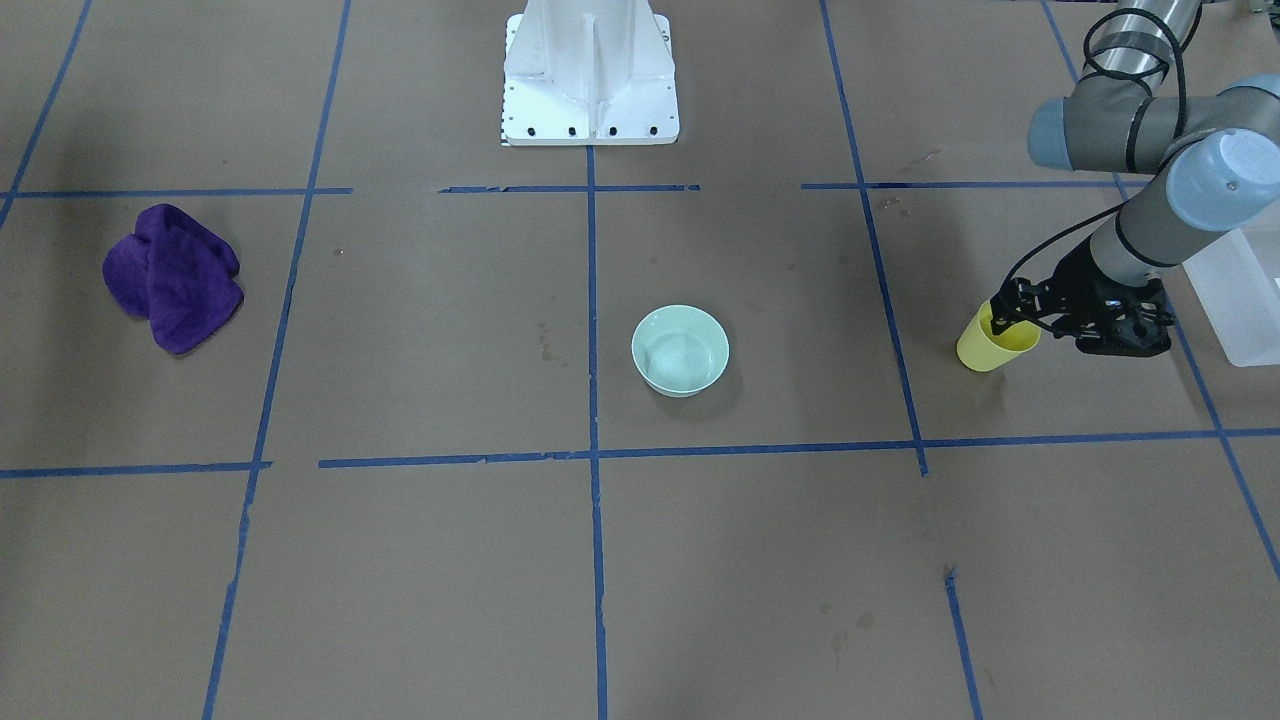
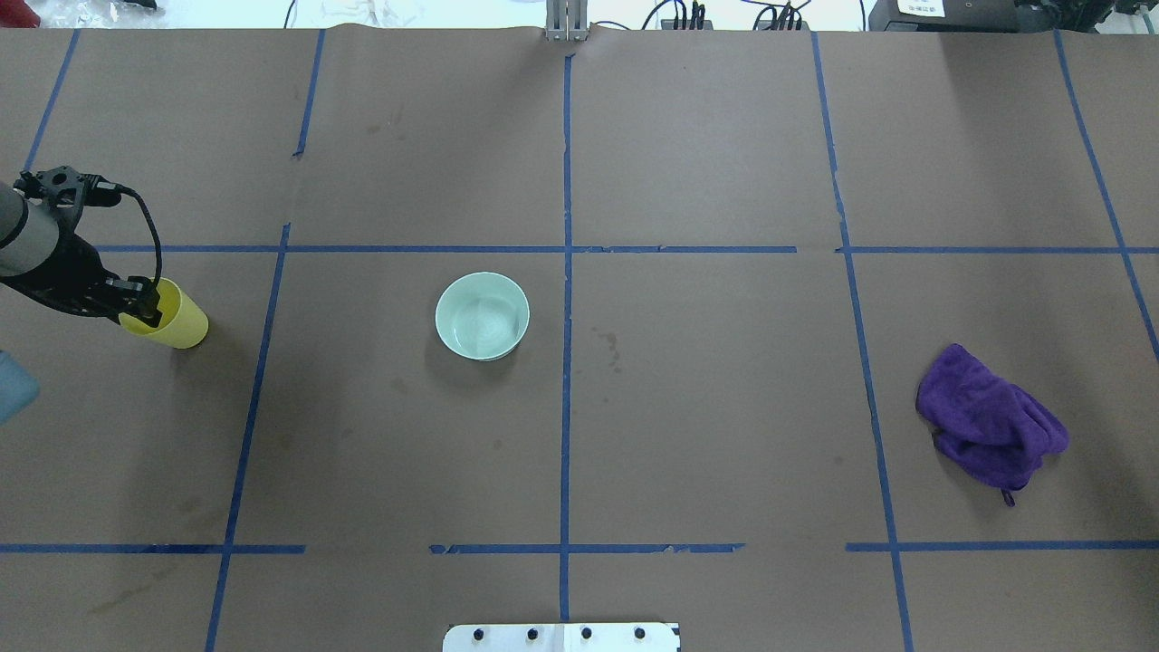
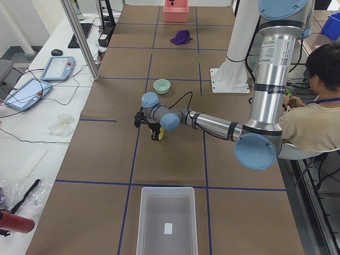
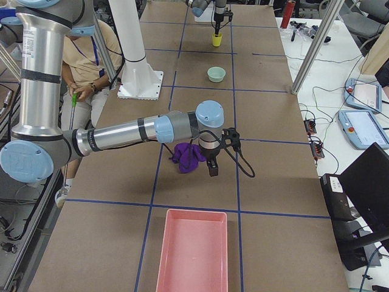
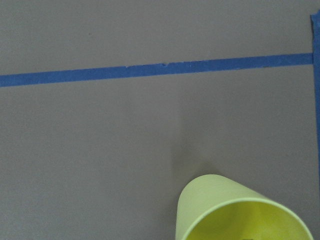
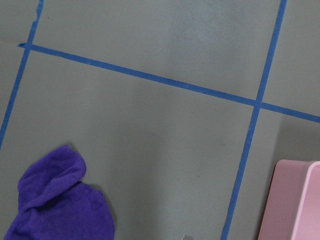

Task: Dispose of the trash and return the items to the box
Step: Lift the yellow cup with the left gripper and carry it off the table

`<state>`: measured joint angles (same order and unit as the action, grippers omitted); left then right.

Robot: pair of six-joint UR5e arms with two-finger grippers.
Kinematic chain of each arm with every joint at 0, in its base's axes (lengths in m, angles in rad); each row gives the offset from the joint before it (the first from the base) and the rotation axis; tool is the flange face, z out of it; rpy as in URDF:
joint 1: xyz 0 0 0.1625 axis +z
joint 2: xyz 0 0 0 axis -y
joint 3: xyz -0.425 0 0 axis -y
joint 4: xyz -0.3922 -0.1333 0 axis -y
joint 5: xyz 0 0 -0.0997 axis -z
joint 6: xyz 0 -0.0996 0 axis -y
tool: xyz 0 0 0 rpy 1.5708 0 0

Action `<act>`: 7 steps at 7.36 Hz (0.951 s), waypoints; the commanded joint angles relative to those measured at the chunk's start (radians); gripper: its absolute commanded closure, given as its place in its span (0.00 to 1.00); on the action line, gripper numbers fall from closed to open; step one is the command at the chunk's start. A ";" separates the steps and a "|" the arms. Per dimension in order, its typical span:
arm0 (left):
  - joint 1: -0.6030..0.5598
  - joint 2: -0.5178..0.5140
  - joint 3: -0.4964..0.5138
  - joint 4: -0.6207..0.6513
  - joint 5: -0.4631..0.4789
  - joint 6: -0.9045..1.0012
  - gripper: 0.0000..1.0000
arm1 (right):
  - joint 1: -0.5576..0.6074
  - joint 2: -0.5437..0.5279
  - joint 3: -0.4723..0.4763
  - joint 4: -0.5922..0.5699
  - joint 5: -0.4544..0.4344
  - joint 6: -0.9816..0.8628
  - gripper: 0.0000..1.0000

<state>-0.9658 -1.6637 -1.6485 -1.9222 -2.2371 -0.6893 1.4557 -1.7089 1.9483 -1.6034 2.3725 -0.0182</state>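
Closing on the rim of the yellow cup (image 1: 985,350), one finger inside and one outside, the left hand (image 1: 1008,318) is seen near the frosted box (image 1: 1245,320), cup and box apart. The cup's base touches the counter (image 1: 450,300). The right hand (image 4: 212,169) is seen just beside the purple cloth (image 4: 187,157); whether it is apart or together cannot be told.

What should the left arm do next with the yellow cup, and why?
Probably close the left gripper on the wall of the yellow cup: it seems to straddle the rim, the cup looks to rest on the table, and a firm grip cannot be confirmed. The box is close by.
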 commanded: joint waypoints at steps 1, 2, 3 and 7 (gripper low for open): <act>0.001 -0.001 -0.004 0.000 0.001 -0.001 1.00 | 0.000 0.000 0.001 0.000 0.001 0.001 0.00; -0.002 0.001 -0.016 0.002 0.002 -0.001 1.00 | 0.000 0.000 0.001 -0.001 0.011 0.001 0.00; -0.011 0.016 -0.075 0.006 0.002 0.001 1.00 | 0.000 -0.001 0.003 0.002 0.036 0.000 0.00; -0.345 0.187 -0.225 0.017 -0.010 0.377 1.00 | 0.000 -0.011 0.008 0.005 0.033 0.004 0.00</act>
<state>-1.1772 -1.5396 -1.8673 -1.9077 -2.2424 -0.5193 1.4557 -1.7203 1.9561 -1.5990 2.4067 -0.0152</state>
